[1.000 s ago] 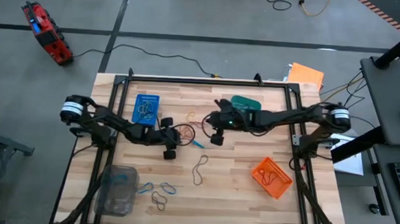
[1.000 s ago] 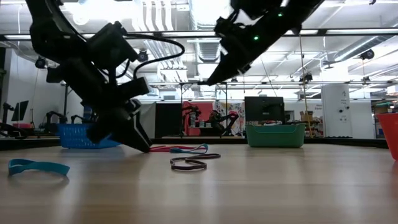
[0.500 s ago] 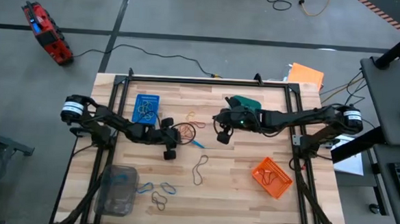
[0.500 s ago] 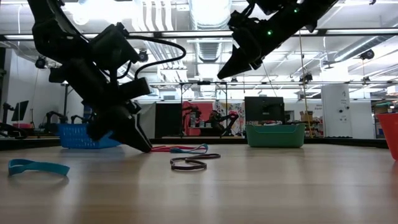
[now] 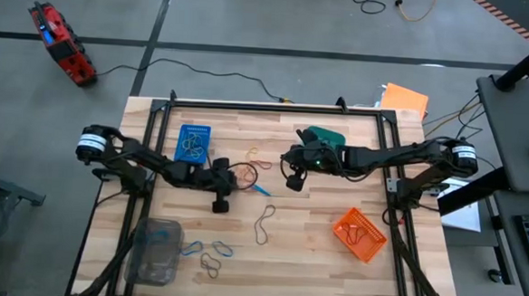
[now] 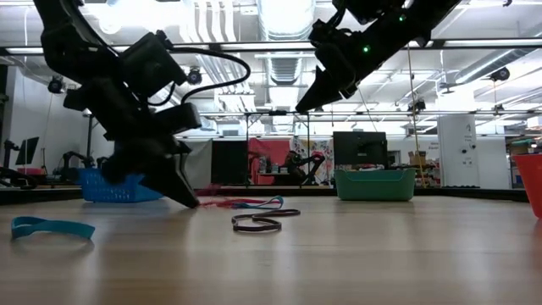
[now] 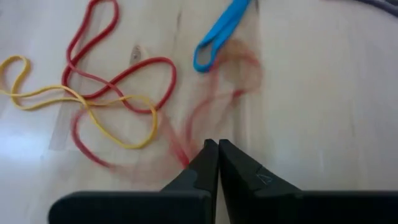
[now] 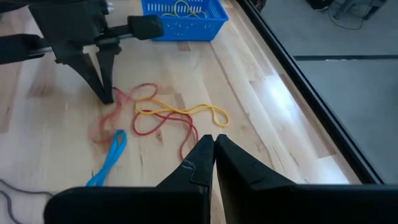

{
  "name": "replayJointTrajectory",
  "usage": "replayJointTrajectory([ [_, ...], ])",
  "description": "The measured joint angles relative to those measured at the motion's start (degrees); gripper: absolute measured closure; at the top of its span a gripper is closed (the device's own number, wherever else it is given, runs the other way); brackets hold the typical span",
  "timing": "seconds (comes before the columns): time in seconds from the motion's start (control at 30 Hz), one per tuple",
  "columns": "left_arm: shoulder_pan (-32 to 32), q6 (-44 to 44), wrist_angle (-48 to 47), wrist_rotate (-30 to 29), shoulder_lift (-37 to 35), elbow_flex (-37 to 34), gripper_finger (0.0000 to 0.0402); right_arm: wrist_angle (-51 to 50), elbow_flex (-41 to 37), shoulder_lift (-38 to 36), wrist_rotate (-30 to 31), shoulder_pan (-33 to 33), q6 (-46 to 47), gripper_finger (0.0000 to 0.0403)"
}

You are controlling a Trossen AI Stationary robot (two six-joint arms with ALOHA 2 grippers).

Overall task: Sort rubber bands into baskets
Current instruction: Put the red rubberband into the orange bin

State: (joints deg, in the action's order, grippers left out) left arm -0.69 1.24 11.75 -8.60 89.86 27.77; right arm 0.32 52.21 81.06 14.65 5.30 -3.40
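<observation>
With its fingertips down on the tabletop, the left gripper is fully closed, pinching a strand of a red rubber band right at the tips; the strand is blurred, so how firm the hold is I can't tell. Just beyond the tips lie another red rubber band tangled with a yellow rubber band, and a blue rubber band beside them. High view puts this cluster mid-tabletop, just right of the blue basket, which has yellow bands in it.

Right gripper is closed too, nothing visibly held, hovering above the tabletop near the teal basket and to the right of the same cluster; low view shows it well clear of the surface.

Further out:
- dark rubber band loose on the wood, between the cluster and the front edge
- orange basket front right, with a band inside
- clear-grey basket front left, blue band inside
- blue and dark bands loose just right of the clear-grey basket
- another blue band close to the low camera, flat on the tabletop
</observation>
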Motion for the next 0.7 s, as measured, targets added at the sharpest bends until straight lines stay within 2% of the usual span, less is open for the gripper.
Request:
replayJointTrajectory([
  [0.3,0.0,4.3,-0.3,-1.0,-5.2,-0.1,0.0401,6.8,-3.8,0.2,-1.6,0.0,0.6,0.0394],
  [0.5,0.0,4.4,-0.2,-5.0,-5.6,0.0,0.0401,8.7,-5.5,0.2,-1.6,0.0,0.6,0.0394],
  [0.7,0.1,8.2,4.5,-6.4,-4.0,0.2,0.0371,9.4,-5.6,0.2,-1.6,0.0,0.5,0.0394],
])
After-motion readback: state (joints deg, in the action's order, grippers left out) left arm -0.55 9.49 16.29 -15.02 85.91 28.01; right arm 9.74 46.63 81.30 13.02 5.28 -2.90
